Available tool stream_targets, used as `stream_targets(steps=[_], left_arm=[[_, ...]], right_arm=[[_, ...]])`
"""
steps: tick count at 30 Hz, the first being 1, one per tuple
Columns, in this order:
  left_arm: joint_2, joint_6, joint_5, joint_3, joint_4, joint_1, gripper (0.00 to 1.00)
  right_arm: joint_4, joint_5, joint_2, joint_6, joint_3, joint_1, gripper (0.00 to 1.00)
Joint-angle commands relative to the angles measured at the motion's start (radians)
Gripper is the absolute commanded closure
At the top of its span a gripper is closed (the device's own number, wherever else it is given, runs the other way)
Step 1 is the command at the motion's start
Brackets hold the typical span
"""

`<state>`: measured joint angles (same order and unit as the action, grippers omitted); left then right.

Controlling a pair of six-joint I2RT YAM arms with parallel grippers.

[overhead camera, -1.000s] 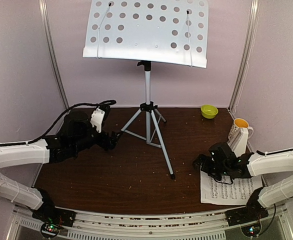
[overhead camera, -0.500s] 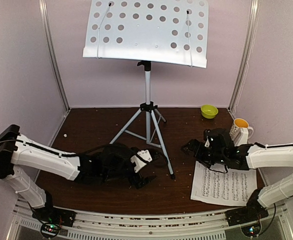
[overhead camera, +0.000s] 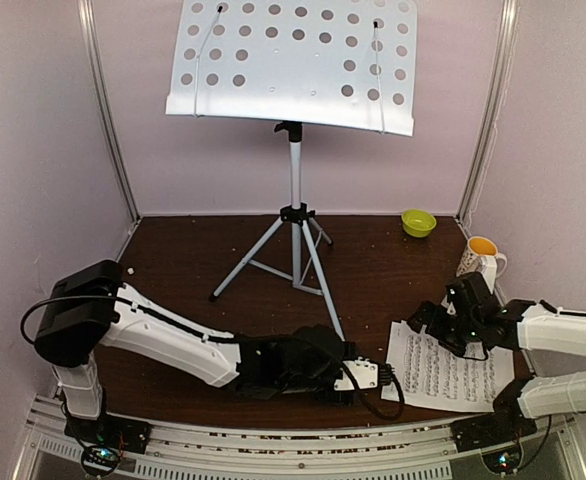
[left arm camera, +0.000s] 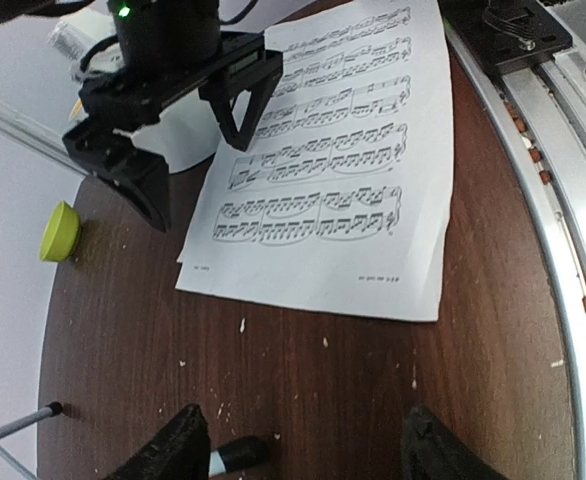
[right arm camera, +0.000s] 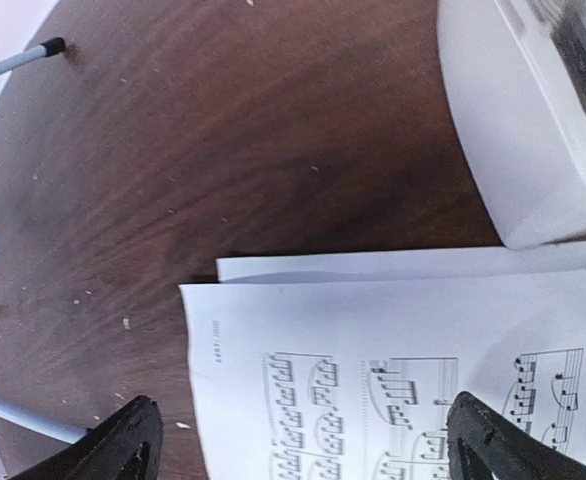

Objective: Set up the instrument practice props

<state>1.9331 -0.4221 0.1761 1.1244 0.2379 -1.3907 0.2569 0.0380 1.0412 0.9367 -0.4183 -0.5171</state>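
2 sheet-music pages [overhead camera: 448, 372] lie flat on the brown table [overhead camera: 273, 310], front right, just beside the rail [overhead camera: 273, 445]. They look thin, light and floppy, and the top one could slide off the other. I think a corner or the short edge is the best place to pinch. Their long side runs left to right, with the foot of the page facing the left gripper [left arm camera: 298, 445]. Its jaws are apart and hold nothing. The right gripper [right arm camera: 308, 440] hangs over the back corner, jaws wide, empty too.

Yellow-green bowl [overhead camera: 418, 222] and orange-lined white mug [overhead camera: 485, 250] on brown table [overhead camera: 183, 270], far right corner.
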Motion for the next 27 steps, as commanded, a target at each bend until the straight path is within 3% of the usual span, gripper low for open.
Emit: stream_targets(steps=[1, 12, 19, 27], left_arm=[[0.084, -0.115, -0.011, 0.098, -0.029, -0.035, 0.34], [0.221, -0.224, 0.029, 0.231, -0.115, -0.059, 0.42], [0.263, -0.241, 0.110, 0.251, -0.088, -0.058, 0.50], [0.290, -0.228, 0.108, 0.288, -0.063, -0.040, 0.54]], right_arm=[[0.022, 0.022, 0.033, -0.035, 0.023, 0.033, 0.00], [-0.173, 0.133, 0.253, -0.012, 0.035, 0.032, 0.00], [-0.172, 0.135, 0.249, -0.018, 0.040, 0.032, 0.00], [-0.239, 0.182, 0.248, 0.027, 0.077, 0.026, 0.00]])
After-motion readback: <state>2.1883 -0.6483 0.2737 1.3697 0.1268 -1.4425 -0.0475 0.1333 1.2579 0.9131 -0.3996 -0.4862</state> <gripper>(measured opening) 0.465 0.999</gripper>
